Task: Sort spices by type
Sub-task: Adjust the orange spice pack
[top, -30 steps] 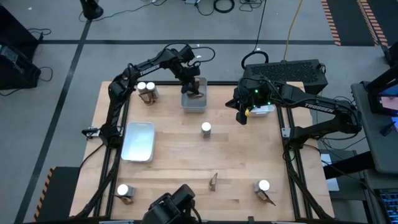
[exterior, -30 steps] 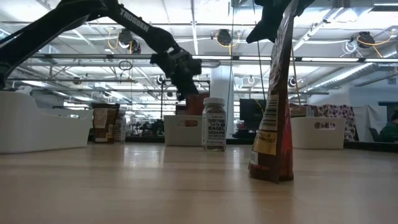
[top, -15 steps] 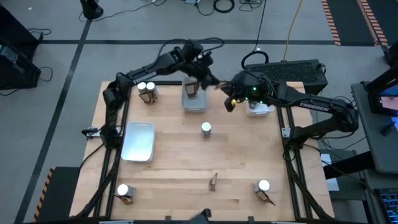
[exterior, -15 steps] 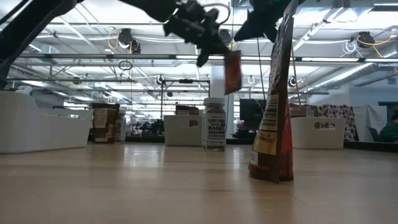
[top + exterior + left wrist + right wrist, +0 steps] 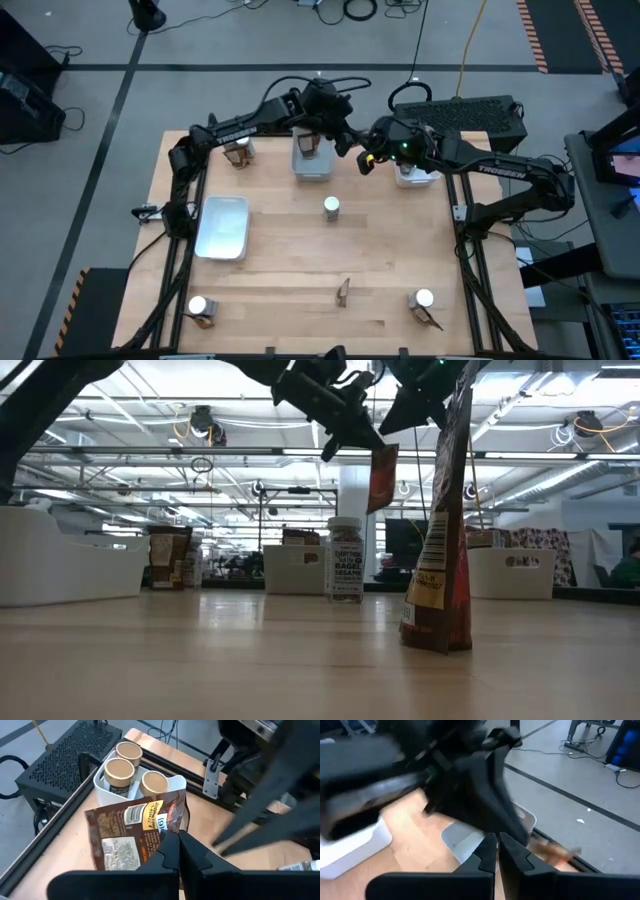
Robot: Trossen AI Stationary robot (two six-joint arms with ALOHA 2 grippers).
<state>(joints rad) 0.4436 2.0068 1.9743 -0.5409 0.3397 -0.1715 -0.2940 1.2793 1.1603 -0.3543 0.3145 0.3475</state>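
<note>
My left gripper is shut on a dark-brown and orange packet, which hangs high over the table's far middle. Below it in the left wrist view, three tan-topped tubs stand in a white tray. My right gripper is shut and hovers close beside my left gripper near the far edge. A second packet stands in the grey tray. A white-capped jar stands mid-table. One packet stands near the near edge. My left gripper pinches the packet between its two fingers at one edge, by the orange label. The packet is lifted clear of the table and hangs below the fingers, tilted slightly.
A white tray lies at the left. Jar-and-packet groups sit at the far left, near left and near right. My two arms crowd the far middle above the grey tray. A black box stands beyond the far edge.
My left gripper has risen out of the grey tray with the packet and carried it up and toward the table's right; the packet now hangs clear. My right gripper has moved toward the table's left and far edge, closing in on my left gripper.
</note>
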